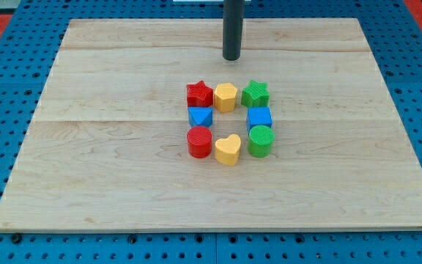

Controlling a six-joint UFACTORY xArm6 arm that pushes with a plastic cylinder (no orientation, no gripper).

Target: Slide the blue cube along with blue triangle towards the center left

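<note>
My tip (pixel 231 58) rests on the desk (pixel 86 161) near the view's top; this rod carries no claw, so no claw state can be told. Below the tip sits a ring of blocks. Nearest below it is the yellow hexagon (pixel 226 96), flanked by the red star (pixel 199 94) and green star (pixel 256 93). Further down lie the blue triangle (pixel 200 116), below-left, and the blue cube (pixel 259 117), below-right. Farthest are the red cylinder (pixel 199 141), yellow heart (pixel 228 149) and green cylinder (pixel 260 140).

One camera looks down at my whole surface (pixel 123 183) from its bottom edge (steeply, moderately near).
</note>
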